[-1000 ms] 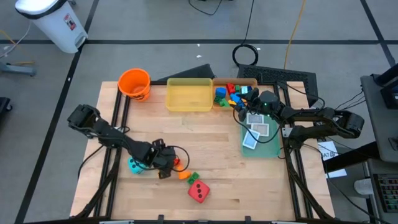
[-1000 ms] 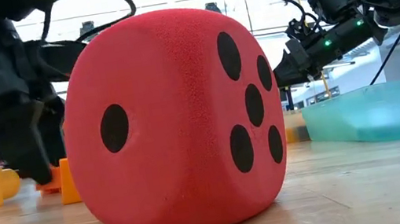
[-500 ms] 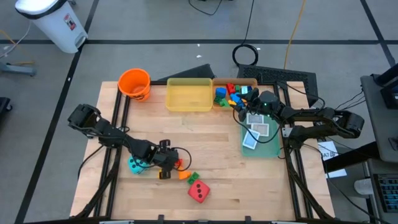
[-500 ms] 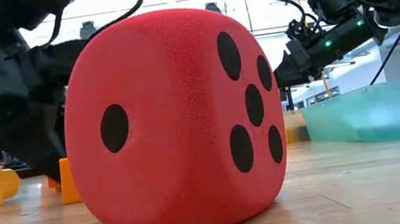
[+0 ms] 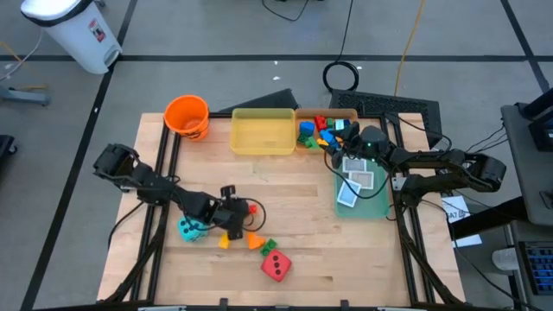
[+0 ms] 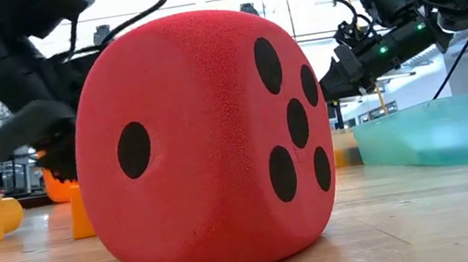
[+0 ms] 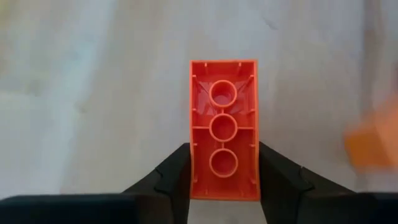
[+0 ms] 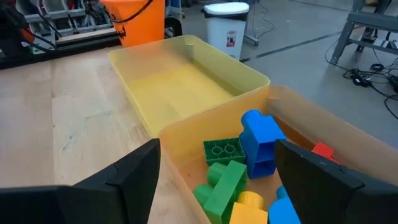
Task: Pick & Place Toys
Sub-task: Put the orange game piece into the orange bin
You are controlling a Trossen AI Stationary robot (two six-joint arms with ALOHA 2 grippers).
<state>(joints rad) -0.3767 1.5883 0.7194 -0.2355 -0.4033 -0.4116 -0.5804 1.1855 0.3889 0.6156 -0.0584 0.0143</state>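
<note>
Our left gripper point(image 7: 224, 163) clamps 1 red brick point(image 7: 224, 129) just above the bench point(image 5: 302, 216), near the cyan die point(image 5: 188, 228). We should carry it level toward the brick tray point(image 5: 339, 114). Our right gripper point(image 8: 217, 180) waits there, spread wide.

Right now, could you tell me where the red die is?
In the high view, the red die sits at the table's near edge, just in front of a green brick and an orange brick.

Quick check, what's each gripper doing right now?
Left gripper: shut on the red-orange brick, fingers pressing both of its sides.
Right gripper: open, holding nothing, above the tray with bricks.
</note>
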